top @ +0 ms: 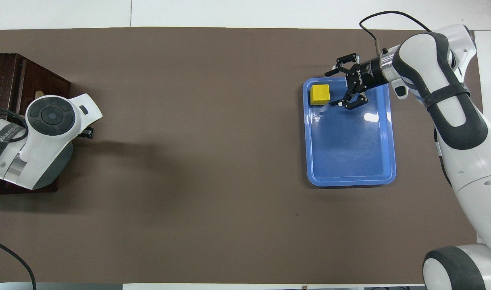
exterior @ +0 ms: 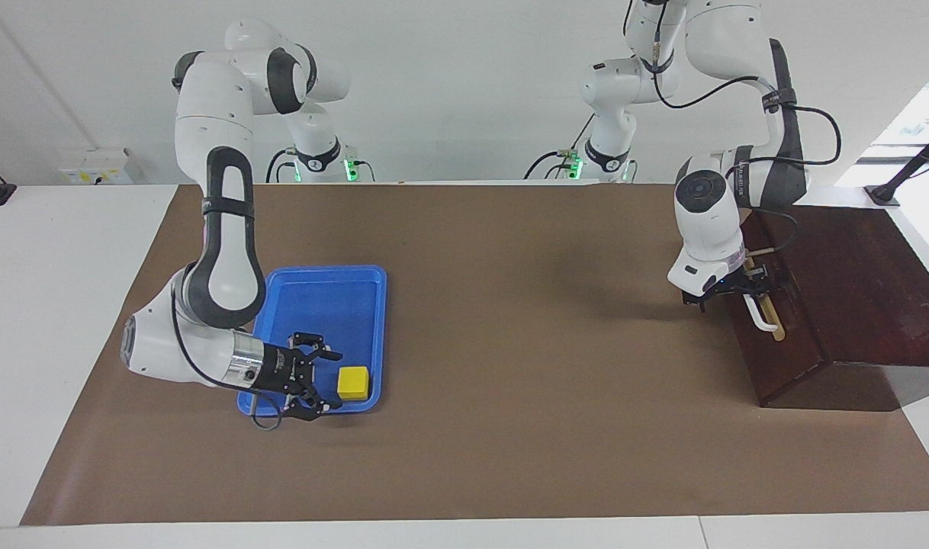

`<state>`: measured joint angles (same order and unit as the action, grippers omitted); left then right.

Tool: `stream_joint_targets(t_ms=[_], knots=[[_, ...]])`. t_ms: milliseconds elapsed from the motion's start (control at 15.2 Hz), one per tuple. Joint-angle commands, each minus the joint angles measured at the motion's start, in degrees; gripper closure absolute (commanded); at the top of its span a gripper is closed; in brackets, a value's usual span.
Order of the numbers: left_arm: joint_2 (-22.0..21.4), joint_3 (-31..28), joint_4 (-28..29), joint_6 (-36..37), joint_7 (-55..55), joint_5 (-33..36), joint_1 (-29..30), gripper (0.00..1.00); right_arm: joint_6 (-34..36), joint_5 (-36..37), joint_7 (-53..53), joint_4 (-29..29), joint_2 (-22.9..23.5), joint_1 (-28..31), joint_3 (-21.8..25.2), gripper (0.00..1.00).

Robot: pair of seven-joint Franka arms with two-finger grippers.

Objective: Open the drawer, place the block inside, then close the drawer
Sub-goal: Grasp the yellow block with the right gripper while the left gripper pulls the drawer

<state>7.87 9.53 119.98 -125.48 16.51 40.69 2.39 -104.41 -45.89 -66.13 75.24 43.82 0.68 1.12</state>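
The yellow block (exterior: 353, 383) lies in the blue tray (exterior: 335, 293), in the corner farthest from the robots; it also shows in the overhead view (top: 319, 94). My right gripper (exterior: 329, 381) is open, low over the tray beside the block, its fingers pointing at it; it also shows in the overhead view (top: 335, 89). The drawer (exterior: 789, 358) looks closed in its dark wooden box (exterior: 869, 290) at the left arm's end of the table. My left gripper (exterior: 743, 286) is at the upper end of the white handle (exterior: 756, 311). In the overhead view the left wrist (top: 48, 121) hides the handle.
A brown mat (exterior: 510, 343) covers the table between tray and box. The blue tray (top: 350, 161) holds nothing but the block. White table edges (exterior: 53, 343) lie outside the mat.
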Motion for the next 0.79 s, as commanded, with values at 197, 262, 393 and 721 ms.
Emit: stream_joint_targets(t_ms=[197,262,393,721], knots=[[-0.32,-0.04,-0.19,2.87,3.61,-0.34,-4.58,0.0,-2.55,-0.51,-1.11,-1.5,1.27,-1.39,-0.07,0.0],[-0.32,-0.04,-0.19,3.22,3.7,-1.48,-5.2,0.0,-2.46,-0.51,-0.59,-1.5,1.27,-1.04,-0.07,0.0],[-0.4,-0.04,-0.28,3.49,3.79,-2.81,-6.25,0.0,-2.37,-0.51,-0.49,-1.41,1.27,-0.95,-0.07,0.0],[-0.32,-0.04,-1.5,6.12,3.88,-5.62,-9.33,0.0,-2.55,-0.34,-0.49,-0.89,1.09,-1.21,0.02,0.0]])
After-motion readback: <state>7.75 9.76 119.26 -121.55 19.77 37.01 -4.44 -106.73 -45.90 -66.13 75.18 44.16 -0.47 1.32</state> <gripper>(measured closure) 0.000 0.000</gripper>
